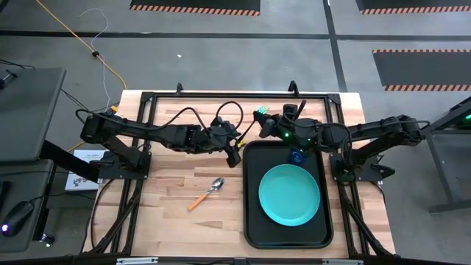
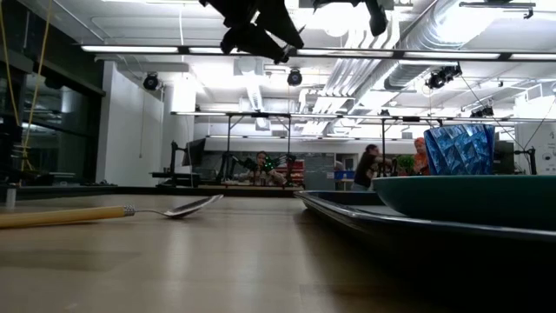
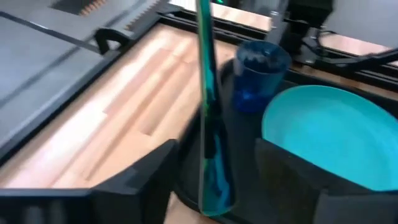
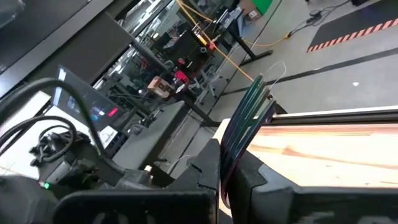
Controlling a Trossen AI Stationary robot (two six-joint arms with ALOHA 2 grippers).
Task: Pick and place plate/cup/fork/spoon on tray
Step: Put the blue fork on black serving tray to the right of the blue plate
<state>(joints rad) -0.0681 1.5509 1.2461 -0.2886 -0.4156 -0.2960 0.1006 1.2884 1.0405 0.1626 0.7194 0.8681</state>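
1. Read the high view for layout. The tray (image 1: 251, 221) lies on the bench (image 1: 169, 213) with the plate (image 1: 289, 194) inside it. The cup (image 1: 296, 156) stands in the tray at the plate's 12 o'clock, just beside its rim. The spoon (image 1: 208, 193) lies on bare wood at the tray's 9 o'clock, well apart from it.
2. Note that both arms meet above the tray's 11 o'clock corner. From above you cannot make out the fork clearly.
3. Use the wrist views for the grip. In the right wrist view, the right pincer (image 4: 229, 171) is narrow, clamped on the fork (image 4: 245, 124), whose tines point away from it. In the left wrist view, the left pincer (image 3: 214, 168) stands wide, its fingers (image 3: 146, 174) either side of the teal handle without touching it.
4. In the low view, confirm that the spoon's bowl points toward the tray and that both arms are raised.
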